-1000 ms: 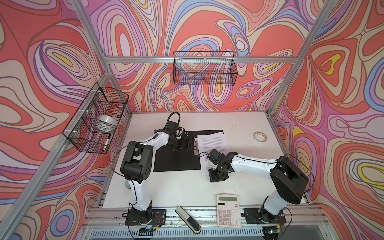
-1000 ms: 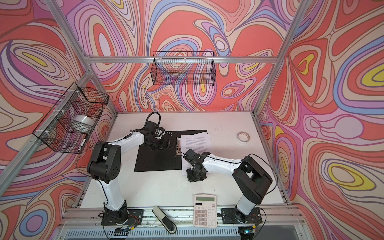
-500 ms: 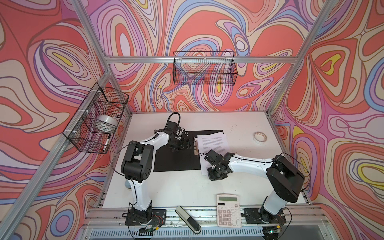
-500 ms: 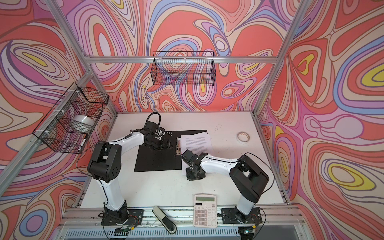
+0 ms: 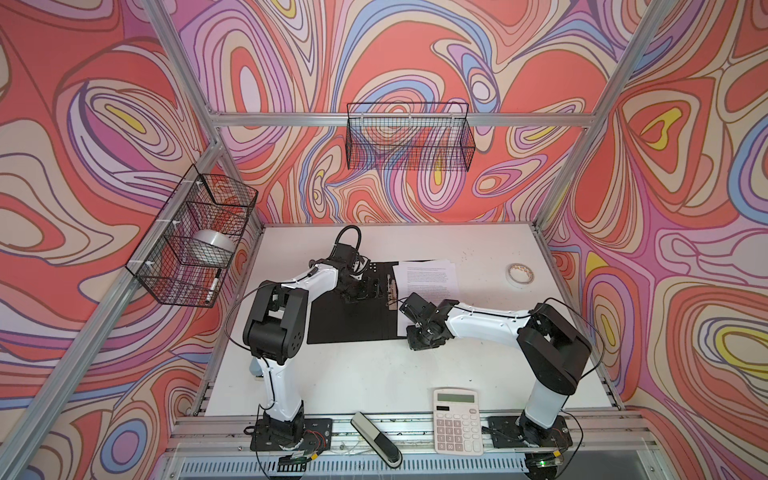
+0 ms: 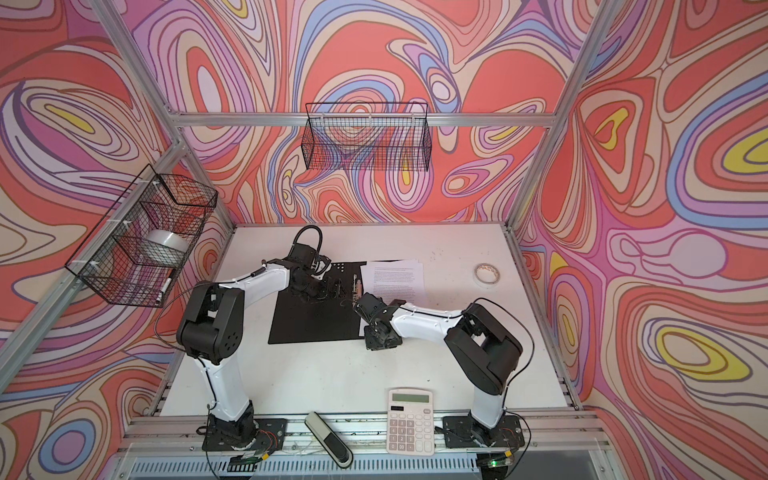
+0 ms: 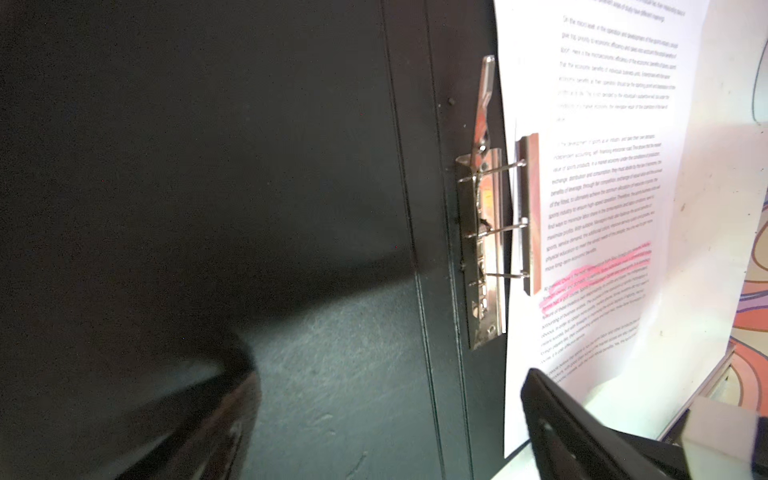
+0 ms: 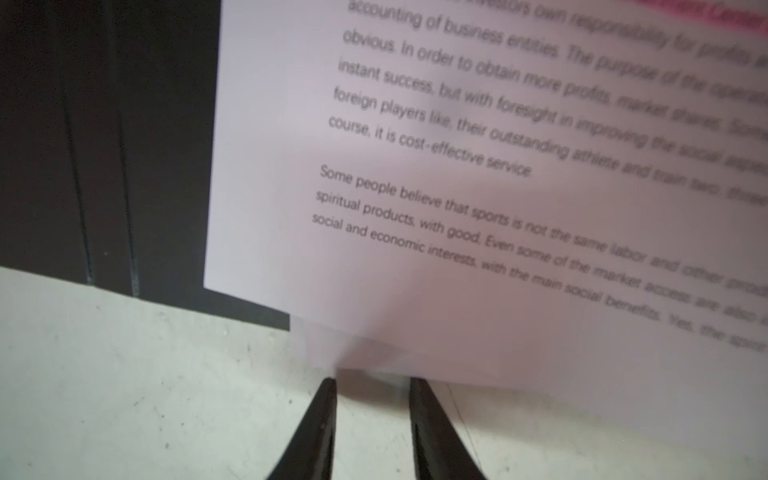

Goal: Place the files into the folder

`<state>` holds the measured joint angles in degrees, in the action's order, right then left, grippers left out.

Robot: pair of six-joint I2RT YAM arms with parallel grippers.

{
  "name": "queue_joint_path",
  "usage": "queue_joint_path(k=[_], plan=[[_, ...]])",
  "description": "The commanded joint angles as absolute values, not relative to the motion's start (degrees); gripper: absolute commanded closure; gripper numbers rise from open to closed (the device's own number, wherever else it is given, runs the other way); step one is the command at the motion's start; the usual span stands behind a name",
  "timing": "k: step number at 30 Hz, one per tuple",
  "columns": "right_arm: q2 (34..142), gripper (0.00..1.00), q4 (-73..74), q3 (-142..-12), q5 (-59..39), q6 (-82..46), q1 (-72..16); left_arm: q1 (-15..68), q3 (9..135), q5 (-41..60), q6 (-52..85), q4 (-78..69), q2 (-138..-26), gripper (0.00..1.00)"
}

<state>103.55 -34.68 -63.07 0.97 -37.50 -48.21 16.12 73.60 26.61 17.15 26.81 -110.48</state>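
Swirl-patterned walls (image 5: pixel 415 50) (red, pink, lilac), white table (image 5: pixel 353 374), aluminium frame (image 5: pixel 374 119)

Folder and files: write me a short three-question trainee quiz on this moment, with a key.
1. True or false: the folder lies closed, blue side up.
2. The files lie: A) beside the spine clip, on the open folder; B) wholly off the folder; C) under the folder.
3. Which gripper's fingertips are at the files' near edge?
Key: 1 false; 2 A; 3 the right gripper.
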Motion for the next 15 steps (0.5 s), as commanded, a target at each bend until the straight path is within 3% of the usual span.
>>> queue_joint_path(k=[1, 9, 15], plan=[[107.2, 0.67, -35.5, -63.4, 2.1, -36.8, -48.8, 15.8, 73.5, 27.3, 16.4, 26.6, -111.5, 0.02], [96.8, 0.57, -43.4, -66.5, 5.9, -35.9, -48.0, 15.8, 78.4, 27.3, 14.2, 29.6, -109.7, 0.01], [94.9, 0.48, -45.1, -71.7, 3.5, -34.6, -37.2, 15.8, 81.8, 27.4, 15.7, 30.2, -110.6, 0.0]])
